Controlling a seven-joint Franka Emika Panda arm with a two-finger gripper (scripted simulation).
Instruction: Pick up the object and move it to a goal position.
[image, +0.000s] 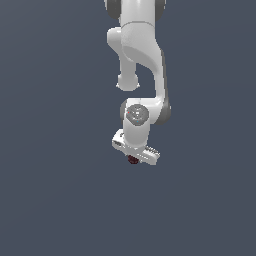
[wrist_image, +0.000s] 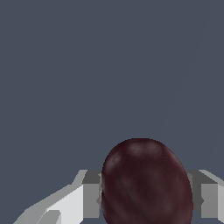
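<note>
Hand (image: 134, 159) closed on the dark red ball (wrist_image: 146, 183), which sits between the fingers (wrist_image: 91, 194) at the arm's 6 o'clock; smooth round surface could slip out if jolted.

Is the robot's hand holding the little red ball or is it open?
Holding it. In the wrist view the gripper has a finger on each side against the dark red ball.
</note>
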